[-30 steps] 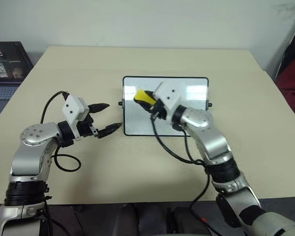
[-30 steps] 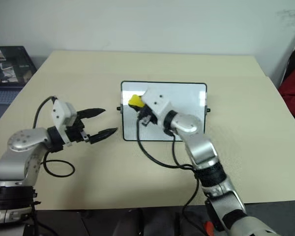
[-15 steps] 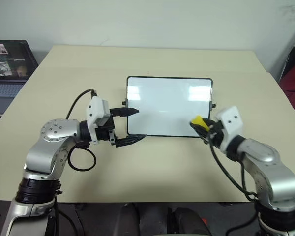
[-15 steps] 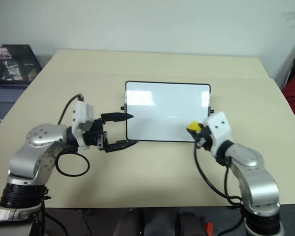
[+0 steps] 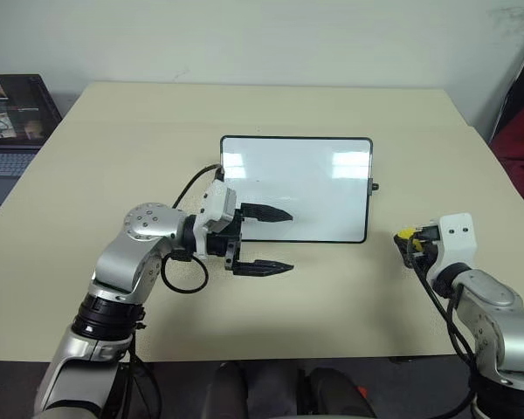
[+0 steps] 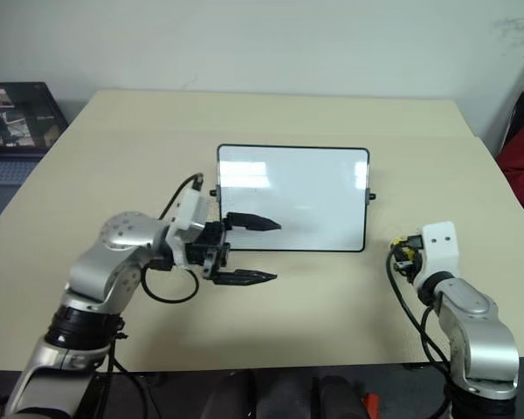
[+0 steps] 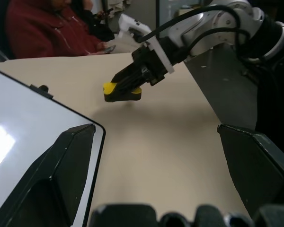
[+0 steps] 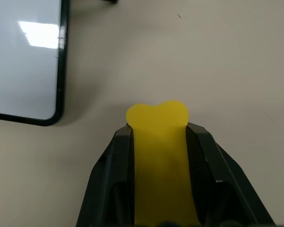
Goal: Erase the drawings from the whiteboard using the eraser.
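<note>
Yellow eraser [image 8: 157, 156] is sitting clamped in the right gripper [image 5: 412, 239] at the frame's right, off the whiteboard [image 5: 314, 188], which is looking clean at centre; the left gripper [image 5: 268, 239], fingers spread, is straddling the board's lower-left edge and hovering well above it.

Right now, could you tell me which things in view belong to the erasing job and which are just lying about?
Part of the job:
- whiteboard, wiped clean
- yellow eraser, clamped in the right gripper, off the board
- left gripper, open, at the board's near-left corner

Lying about:
- laptop beside the table
- seated person in red
</note>
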Robot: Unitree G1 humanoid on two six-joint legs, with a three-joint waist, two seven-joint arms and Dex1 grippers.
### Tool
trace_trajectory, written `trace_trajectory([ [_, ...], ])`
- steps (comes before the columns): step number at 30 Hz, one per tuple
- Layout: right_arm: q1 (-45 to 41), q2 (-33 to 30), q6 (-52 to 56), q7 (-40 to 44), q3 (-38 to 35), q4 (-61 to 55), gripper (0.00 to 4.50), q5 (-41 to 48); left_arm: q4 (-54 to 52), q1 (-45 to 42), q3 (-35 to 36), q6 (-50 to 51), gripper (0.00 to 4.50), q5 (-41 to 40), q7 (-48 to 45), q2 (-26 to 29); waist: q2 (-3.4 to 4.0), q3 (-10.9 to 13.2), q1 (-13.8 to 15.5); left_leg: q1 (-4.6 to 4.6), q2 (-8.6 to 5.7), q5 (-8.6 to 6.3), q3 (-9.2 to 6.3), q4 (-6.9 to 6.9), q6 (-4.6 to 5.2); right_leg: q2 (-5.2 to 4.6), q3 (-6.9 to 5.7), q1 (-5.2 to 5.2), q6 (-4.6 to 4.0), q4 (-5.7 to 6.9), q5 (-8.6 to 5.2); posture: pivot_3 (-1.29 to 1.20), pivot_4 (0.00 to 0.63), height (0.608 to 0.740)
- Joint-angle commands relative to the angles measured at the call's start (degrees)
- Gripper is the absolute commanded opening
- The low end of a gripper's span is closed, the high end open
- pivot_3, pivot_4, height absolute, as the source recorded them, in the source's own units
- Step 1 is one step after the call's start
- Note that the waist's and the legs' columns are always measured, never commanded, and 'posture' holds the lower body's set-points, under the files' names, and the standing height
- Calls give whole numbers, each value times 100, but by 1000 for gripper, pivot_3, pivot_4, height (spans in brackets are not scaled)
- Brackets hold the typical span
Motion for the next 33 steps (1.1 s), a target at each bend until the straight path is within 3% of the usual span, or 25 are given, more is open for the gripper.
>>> trace_trajectory([
  [1,-168,67,-164,-266,-305,209,1122,2,-97,-127,-86,-134,4500,11,-55,-112,0,0,4,0,-1,0,0,0,0,0,-1,1,0,0,0,0,150,740],
  [7,-294,255,-242,-420,-526,587,1122,187,-174,-27,-56,-98,4500,32,65,-136,2,0,2,0,0,0,0,0,0,1,0,1,0,0,0,0,150,740],
  [17,-401,207,-572,-569,-400,662,4486,226,-327,193,103,-44,4500,57,457,-82,3,0,2,0,0,0,0,0,0,1,1,1,-1,1,0,0,150,740],
  [22,-495,72,-1048,-355,95,-202,4486,320,-377,437,554,44,4500,11,1083,-72,11,3,-5,0,2,0,0,0,0,1,2,-2,0,1,0,0,150,740],
  [26,-150,352,-1691,-454,721,-723,4486,196,-624,876,1146,146,4500,103,2237,-306,10,0,-2,0,7,0,-7,-1,0,5,-1,0,1,0,-1,0,150,740],
  [29,306,581,-2584,-515,1105,-673,4486,-2,-1051,1355,1348,188,4500,243,3046,-569,9,-1,13,-1,5,-1,-8,0,-1,1,0,6,1,-6,-1,0,150,740],
  [33,1510,1027,-4680,-572,1700,-75,4486,-372,-1687,2390,1869,-100,4500,834,4807,-1439,2,-11,35,1,1,-3,-10,4,2,-34,-2,21,2,-17,-1,0,150,740],
])
